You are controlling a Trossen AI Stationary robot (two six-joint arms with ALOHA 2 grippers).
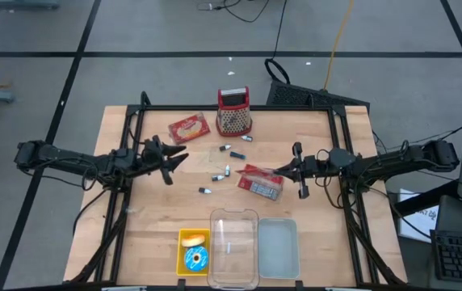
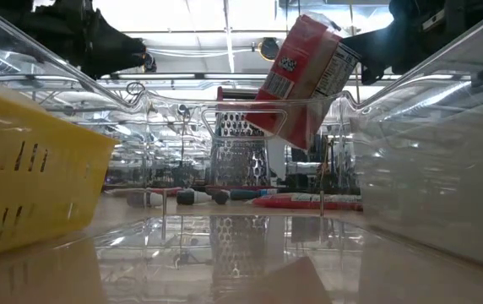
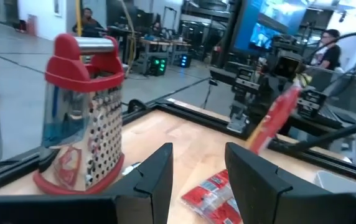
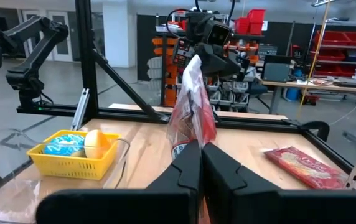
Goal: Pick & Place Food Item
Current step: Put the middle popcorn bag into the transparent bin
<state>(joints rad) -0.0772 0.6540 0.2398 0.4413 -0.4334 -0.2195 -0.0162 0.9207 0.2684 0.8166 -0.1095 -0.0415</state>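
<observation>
A red food packet hangs tilted above the middle of the table, with my right gripper shut on it. A second red packet lies flat at the far left, beside a red-handled metal grater standing upright. A yellow basket at the near edge holds a round bun and a blue-and-white item. My left gripper hovers open over the table's left part and has nothing between its fingers. My right gripper pinches the packet's edge between its two shut fingers, which come about level from the table's right side. The packet is lifted clear of the table. It is tilted, with most of it slanting down and away from the fingers.
A clear plastic tub and a cloudy grey-blue one stand at the near edge, right of the basket. Several small dark items lie scattered mid-table. A black frame runs along the table's far edge and sides. People show in the room beyond.
</observation>
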